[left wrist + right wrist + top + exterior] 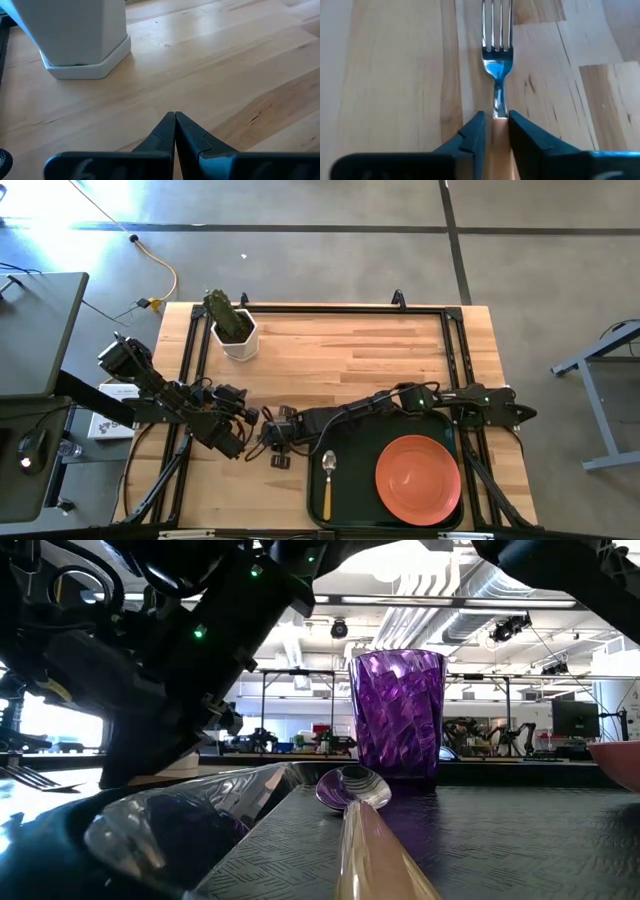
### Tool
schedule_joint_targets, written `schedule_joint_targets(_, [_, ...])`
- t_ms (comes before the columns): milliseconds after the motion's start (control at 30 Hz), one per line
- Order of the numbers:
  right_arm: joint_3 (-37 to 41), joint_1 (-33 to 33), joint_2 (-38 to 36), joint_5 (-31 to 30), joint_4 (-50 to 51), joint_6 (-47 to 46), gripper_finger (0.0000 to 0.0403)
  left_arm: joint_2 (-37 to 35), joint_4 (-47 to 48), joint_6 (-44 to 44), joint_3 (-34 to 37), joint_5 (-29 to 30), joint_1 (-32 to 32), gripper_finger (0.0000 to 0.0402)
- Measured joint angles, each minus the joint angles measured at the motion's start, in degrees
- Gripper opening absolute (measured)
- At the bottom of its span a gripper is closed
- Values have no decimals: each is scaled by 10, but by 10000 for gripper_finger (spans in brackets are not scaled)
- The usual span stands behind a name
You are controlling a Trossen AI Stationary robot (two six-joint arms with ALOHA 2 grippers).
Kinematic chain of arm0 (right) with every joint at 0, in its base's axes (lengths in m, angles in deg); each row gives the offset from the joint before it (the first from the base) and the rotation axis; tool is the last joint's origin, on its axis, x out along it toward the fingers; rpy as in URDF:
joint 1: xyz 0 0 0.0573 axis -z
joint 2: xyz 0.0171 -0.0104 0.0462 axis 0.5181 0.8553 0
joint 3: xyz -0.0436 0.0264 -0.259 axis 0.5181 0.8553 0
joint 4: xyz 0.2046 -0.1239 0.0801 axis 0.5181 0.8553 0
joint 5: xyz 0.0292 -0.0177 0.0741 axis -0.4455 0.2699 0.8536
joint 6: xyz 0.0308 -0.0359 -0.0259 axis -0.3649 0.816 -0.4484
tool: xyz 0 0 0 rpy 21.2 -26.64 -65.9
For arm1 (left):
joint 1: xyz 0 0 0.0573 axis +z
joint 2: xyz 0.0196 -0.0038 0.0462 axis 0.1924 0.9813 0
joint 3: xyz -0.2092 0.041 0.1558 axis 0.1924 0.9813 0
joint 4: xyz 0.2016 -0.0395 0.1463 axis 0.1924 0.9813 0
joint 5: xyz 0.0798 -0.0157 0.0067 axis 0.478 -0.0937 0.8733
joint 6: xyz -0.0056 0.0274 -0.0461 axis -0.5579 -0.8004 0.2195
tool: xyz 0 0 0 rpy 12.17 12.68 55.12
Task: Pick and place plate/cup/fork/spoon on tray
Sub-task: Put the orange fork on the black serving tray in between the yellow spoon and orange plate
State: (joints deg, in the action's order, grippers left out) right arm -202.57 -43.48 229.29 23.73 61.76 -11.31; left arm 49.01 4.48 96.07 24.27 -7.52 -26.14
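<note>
The fork [497, 60] lies along my right gripper's fingers, silver tines pointing away over the wooden table. My right gripper [496, 125] is shut on it, just left of the tray [345, 515]; it also shows in the high view [272, 435]. The orange plate [418, 478] and the spoon [328, 480] lie flat on the tray. The purple cup [397, 715] stands upright on the tray behind the spoon [350, 795]; my right arm hides it in the high view. My left gripper [175, 120] is shut and empty, low over the table and facing the white pot. My right gripper pinches the fork's orange handle [496, 131] between its two fingers, just behind the silver neck. The fingers lie along the fork. The fork is level with its tines up. I cannot tell whether it rests on the table or is just clear of it.
A white pot [238, 338] with a green plant stands at the table's far left; it also shows in the left wrist view [75, 45]. Bare wood lies between the pot and the tray. My two arms are close together at the table's near left.
</note>
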Motion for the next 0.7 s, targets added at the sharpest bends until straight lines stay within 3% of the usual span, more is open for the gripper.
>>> schedule_joint_targets(200, [0, 10, 0, 26, 9, 23, 19, 0, -29, -21, 0, -8, 0, 0])
schedule_joint_targets(467, [-44, 7, 5, 27, 49, 50, 25, 0, -42, -52, 0, -5, 0, 0])
schedule_joint_targets(700, [-50, -22, -31, -75, 106, 46, 26, 0, -42, -81, 0, 54, 2, 0])
